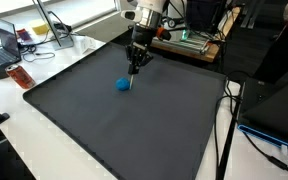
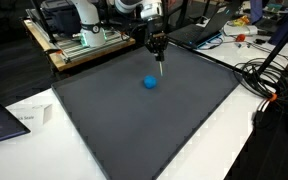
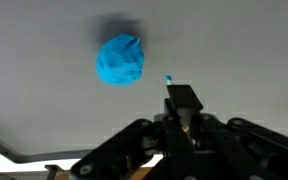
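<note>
Over the worktop (image 1: 104,135), the arm (image 1: 147,14) points down at a slant beside a blue ball (image 1: 121,85). Fingers (image 3: 187,100) grip a thin stick (image 2: 161,67).

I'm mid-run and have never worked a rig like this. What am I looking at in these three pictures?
It is one robot arm ending in two jaws. Two pictures come from cameras outside the robot, looking at the table from different places. The third comes from a camera on the wrist, looking down past the jaws. A dark grey mat covers the white table. On it lies one small blue lump, like a crumpled ball. The jaws are shut on a thin stick with a blue tip, perhaps a pen, pointing down beside the lump. I cannot tell whether the tip touches the mat.
</note>
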Robot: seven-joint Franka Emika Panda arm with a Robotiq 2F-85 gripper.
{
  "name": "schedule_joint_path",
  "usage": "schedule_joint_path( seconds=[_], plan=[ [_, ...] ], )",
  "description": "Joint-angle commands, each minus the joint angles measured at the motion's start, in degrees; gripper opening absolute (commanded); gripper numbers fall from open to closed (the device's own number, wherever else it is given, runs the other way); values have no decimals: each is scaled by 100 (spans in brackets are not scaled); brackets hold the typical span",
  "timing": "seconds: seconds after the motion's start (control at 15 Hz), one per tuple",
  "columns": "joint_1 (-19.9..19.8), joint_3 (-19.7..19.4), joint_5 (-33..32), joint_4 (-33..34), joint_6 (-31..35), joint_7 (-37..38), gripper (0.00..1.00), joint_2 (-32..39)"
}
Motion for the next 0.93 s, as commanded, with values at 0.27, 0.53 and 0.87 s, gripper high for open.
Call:
schedule_joint_path(
  seconds=[0.27,0.53,0.87],
  plan=[
    [-93,-279,-220,-91,732,0,13,1],
    [-94,-285,-229,-103,752,0,13,1],
    [-272,-299,-250,-181,1281,-254,3,132]
  ],
)
